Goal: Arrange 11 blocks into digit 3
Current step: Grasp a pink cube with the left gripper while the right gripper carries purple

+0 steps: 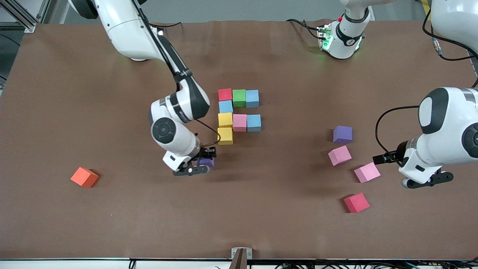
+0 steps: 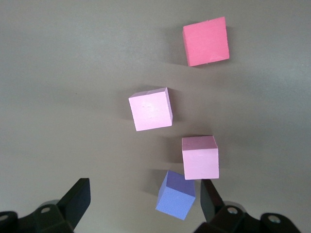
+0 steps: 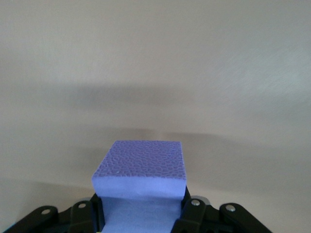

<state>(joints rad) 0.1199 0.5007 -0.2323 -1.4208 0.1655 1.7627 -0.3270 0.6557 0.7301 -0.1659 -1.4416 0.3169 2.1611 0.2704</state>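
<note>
Eight blocks packed edge to edge mid-table: red block (image 1: 224, 94), green block (image 1: 239, 98), blue block (image 1: 252, 98) in the row nearest the bases; second blue block (image 1: 226, 107) just below the red; then yellow block (image 1: 225, 120), pink block (image 1: 239, 122), third blue block (image 1: 254, 123); second yellow block (image 1: 225, 136) lowest. Right gripper (image 1: 203, 163) low, nearer the camera than that yellow, jaws clenched on a purple block (image 3: 141, 170). Left gripper (image 2: 146, 204) at left arm's end, moving, jaws spread wide, holding nothing. Loose toward that end: second purple block (image 1: 342, 134), light pink block (image 1: 339, 155), second light pink block (image 1: 367, 172), second red block (image 1: 356, 202) nearest the camera. Orange cube (image 1: 84, 177) alone toward right arm's end. All on brown table (image 1: 74, 93).
</note>
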